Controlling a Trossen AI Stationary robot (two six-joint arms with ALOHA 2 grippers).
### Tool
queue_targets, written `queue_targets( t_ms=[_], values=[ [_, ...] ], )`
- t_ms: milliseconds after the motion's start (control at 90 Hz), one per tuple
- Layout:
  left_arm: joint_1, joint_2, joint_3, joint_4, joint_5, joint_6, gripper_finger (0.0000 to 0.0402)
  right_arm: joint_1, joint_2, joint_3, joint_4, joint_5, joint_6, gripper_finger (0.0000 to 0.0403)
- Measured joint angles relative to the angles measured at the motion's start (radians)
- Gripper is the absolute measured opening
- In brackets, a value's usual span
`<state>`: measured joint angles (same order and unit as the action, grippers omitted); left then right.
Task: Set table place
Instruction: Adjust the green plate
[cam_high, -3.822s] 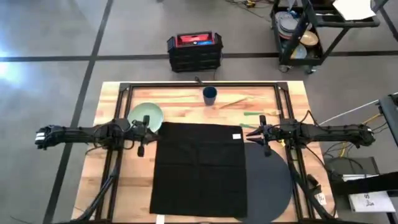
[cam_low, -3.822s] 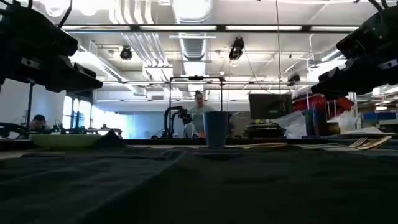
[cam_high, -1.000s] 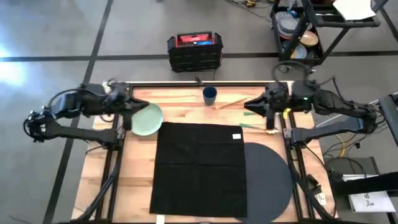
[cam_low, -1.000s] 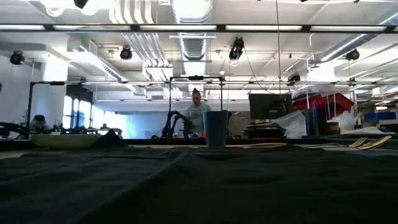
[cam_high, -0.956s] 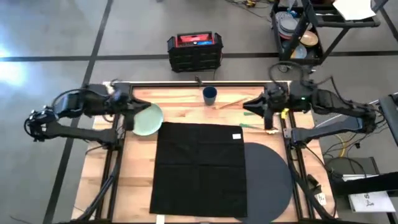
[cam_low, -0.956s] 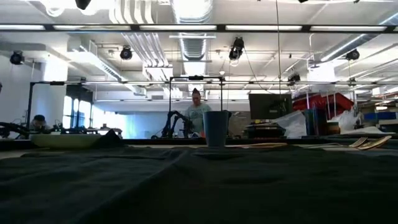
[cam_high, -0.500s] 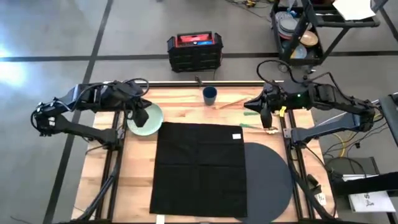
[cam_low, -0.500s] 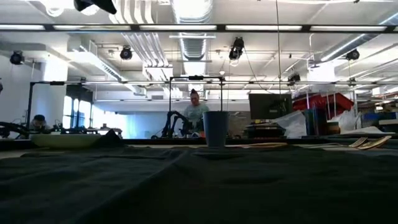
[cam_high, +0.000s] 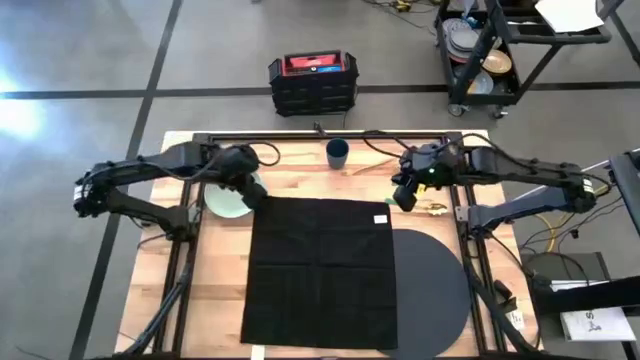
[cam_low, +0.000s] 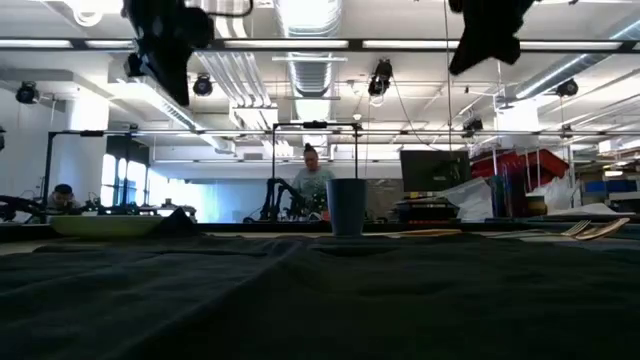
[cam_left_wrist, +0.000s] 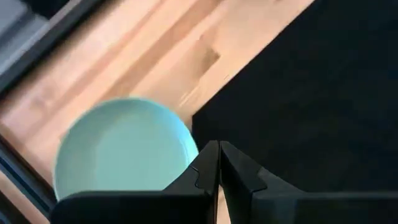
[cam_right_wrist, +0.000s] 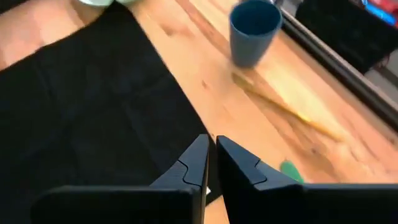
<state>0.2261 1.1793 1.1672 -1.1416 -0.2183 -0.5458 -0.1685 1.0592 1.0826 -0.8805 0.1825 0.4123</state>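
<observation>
Placemat (cam_high: 432, 285) half hidden under the napkin (cam_high: 320, 270); plate (cam_left_wrist: 121, 149) partly behind the left pincer (cam_left_wrist: 217, 163).

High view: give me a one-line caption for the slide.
Both closed grippers, left and right, hover at the far corners of the black napkin, plate and cup not yet placed.

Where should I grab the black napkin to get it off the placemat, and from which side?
Probably by a far corner, coming straight down. The black napkin lies flat and unfolded, hiding about half of the placemat, so only edges and corners offer a pinch. The left gripper hangs near the far-left corner beside the plate; the right gripper hangs near the far-right corner. Both fingers look closed and would need opening.
</observation>
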Motion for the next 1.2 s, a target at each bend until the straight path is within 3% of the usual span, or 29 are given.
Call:
queue_targets(
  t_ms=[378,500,711,933,1200],
  values=[
    [0.011,0.127,-0.027,0.045,-0.012,0.042,0.0,-0.02,-0.014,-0.161,0.179,0.001,0.114,0.0018],
    [0.017,0.172,-0.027,0.061,-0.07,0.037,0.0,-0.02,0.003,-0.189,0.211,0.002,0.135,0.0018],
    [0.109,0.267,-0.062,-0.005,-0.106,-0.049,0.0,-0.02,0.023,-0.225,0.236,0.002,0.18,0.0018],
    [0.221,0.313,-0.143,0.053,-0.084,-0.049,0.0,-0.02,0.035,-0.228,0.244,0.002,0.172,0.0018],
    [0.304,0.316,-0.234,0.197,0.017,-0.033,0.0,-0.02,0.022,-0.227,0.243,-0.004,0.176,0.0018]
  ],
)
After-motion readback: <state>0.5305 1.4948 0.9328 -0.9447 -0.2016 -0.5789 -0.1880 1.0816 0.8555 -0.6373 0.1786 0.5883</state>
